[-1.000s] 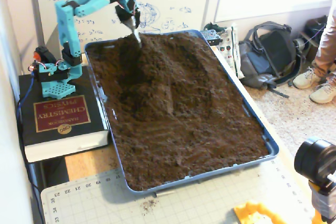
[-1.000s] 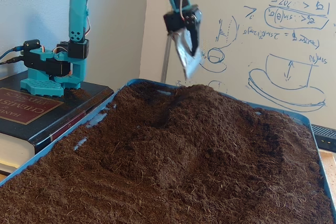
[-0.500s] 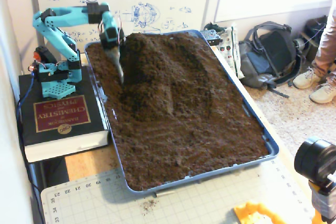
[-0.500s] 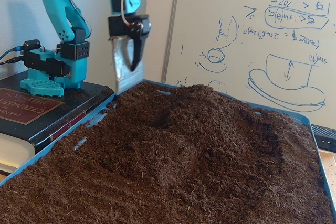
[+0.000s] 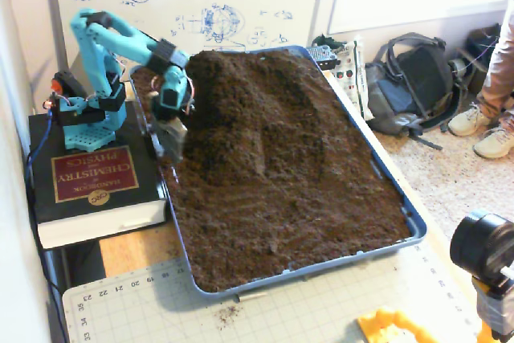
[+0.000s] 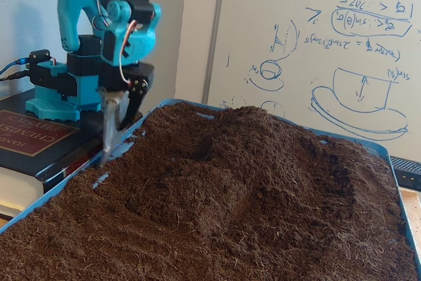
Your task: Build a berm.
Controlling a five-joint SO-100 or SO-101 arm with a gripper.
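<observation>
Fixed view from the tray's foot: my gripper (image 5: 171, 144) sits low at the tray's (image 5: 385, 178) left wall, tip at or just into the flat soil (image 5: 273, 206). The berm (image 5: 241, 94) lies to the right of my tip and beyond it, toward the whiteboard end. Its long axis runs along the tray's length, roughly parallel to the wall I'm beside, so a sideways sweep to the right would meet its left flank broadside. Between tip and flank there's a shallow dip of looser soil, that's likely the material to push.

Low fixed view: gripper (image 6: 113, 137) points straight down, a flat metal blade on one finger, dark finger behind it. The berm (image 6: 263, 143) rises to the right of the blade and further back, flank sloping down toward me. The tray (image 6: 395, 189) rim passes just beside the blade on the left.

Fingers look close together with nothing between them, but the blade hides the gap, so I can't call it spread or pressed together.

Versus half a second back: I was higher and nearer the whiteboard end, blade hanging clear above the soil by the berm's near-left corner. Now the elbow has folded, the wrist has dropped and come along the left wall away from the whiteboard, and the tip has reached the surface. Berm shape unchanged, no soil moved yet.
</observation>
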